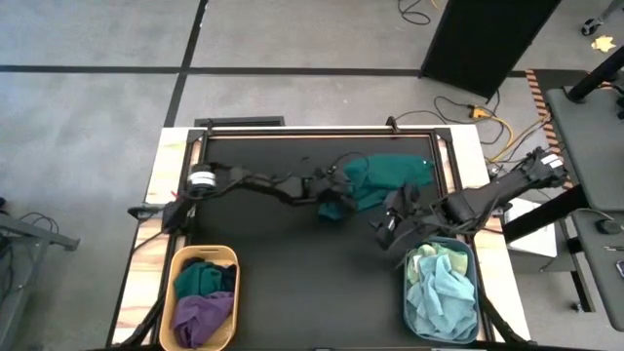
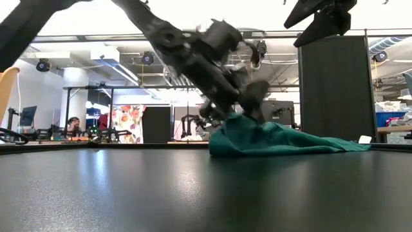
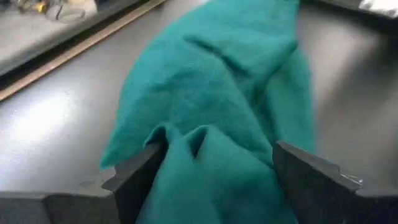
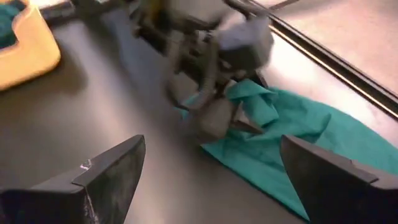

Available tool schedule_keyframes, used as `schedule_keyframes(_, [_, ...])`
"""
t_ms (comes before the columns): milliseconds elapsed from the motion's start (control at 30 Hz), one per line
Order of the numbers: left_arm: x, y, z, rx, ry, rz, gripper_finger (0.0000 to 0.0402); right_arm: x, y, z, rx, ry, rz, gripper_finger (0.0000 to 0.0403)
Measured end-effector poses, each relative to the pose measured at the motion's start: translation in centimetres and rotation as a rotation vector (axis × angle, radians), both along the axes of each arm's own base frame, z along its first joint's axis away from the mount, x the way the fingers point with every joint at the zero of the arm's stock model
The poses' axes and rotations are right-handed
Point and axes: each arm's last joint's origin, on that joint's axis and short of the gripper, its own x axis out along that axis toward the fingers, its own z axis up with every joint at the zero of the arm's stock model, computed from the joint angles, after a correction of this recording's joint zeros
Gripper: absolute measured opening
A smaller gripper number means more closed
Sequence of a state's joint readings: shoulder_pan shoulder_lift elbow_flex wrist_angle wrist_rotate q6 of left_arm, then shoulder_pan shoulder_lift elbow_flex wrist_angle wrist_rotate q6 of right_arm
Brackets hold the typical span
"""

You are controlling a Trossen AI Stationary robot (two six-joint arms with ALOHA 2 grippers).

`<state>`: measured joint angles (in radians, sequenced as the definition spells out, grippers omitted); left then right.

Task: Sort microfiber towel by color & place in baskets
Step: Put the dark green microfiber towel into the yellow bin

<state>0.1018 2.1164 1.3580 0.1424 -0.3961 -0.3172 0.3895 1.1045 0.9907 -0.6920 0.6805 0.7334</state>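
Observation:
A dark green microfiber towel [image 1: 390,175] lies crumpled on the black table toward its far right part; it also shows in the low view [image 2: 283,142]. My left gripper [image 3: 211,174] is open at the towel's left end, slanting down from the table's left, with a bunched fold between its fingers. My right gripper [image 1: 395,224] hangs open and empty above the table, between the towel and the grey-blue basket [image 1: 475,292]. The orange-yellow basket [image 1: 177,292] stands at the near left. My left gripper stands open astride a raised fold at the towel's left end [image 3: 205,149], and the cloth reaches both fingers' inner faces. The fingers come slanting down from the table's left. The towel lies slack on the table.
The orange-yellow basket holds a green towel [image 1: 200,278] and a purple towel [image 1: 203,314]. The grey-blue basket holds light blue [image 1: 444,297] and pale yellow-green towels. A raised frame [image 1: 312,134] runs along the table's far edge. A person sits far behind the table [image 2: 72,124].

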Motion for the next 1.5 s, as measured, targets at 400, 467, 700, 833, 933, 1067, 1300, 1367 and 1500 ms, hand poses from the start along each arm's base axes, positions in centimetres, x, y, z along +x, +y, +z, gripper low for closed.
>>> schedule_keyframes(400, [6.1,0.4,-5.1,-0.048,0.233,-0.003,0.0160,0.3,2.5,-2.3,0.005,0.102,0.088,0.0363])
schedule_keyframes(467, [6.4,-0.1,-5.1,-0.030,0.259,-0.009,0.0083,-0.1,2.9,-1.8,0.012,0.095,0.112,0.0363])
schedule_keyframes(700, [5.1,-4.2,-2.2,0.109,0.370,-0.016,0.0008,-2.4,3.9,-0.1,0.029,0.065,0.197,0.0363])
schedule_keyframes(833, [3.0,-9.4,3.7,0.249,0.318,-0.019,0.0005,-3.7,4.2,0.5,0.036,0.047,0.222,0.0363])
schedule_keyframes(933, [0.0,-13.0,9.0,0.339,0.184,0.065,0.0003,-4.4,4.3,0.7,-0.006,0.034,0.220,0.0363])
schedule_keyframes(1067, [-5.5,-17.2,12.7,0.390,0.102,0.073,0.0002,-4.7,4.2,0.8,-0.065,0.019,0.195,0.0363])
schedule_keyframes(1300, [-17.2,-22.4,19.7,0.351,-0.070,-0.100,0.0001,-4.6,4.2,0.7,-0.096,0.026,0.195,0.0363])
schedule_keyframes(1367, [-20.6,-23.3,21.4,0.353,-0.098,-0.190,0.0001,-4.6,4.2,0.7,-0.096,0.026,0.195,0.0363])
schedule_keyframes(1500, [-27.3,-24.1,25.2,0.292,-0.194,-0.381,0.0001,-4.6,4.2,0.7,-0.096,0.026,0.194,0.0363])
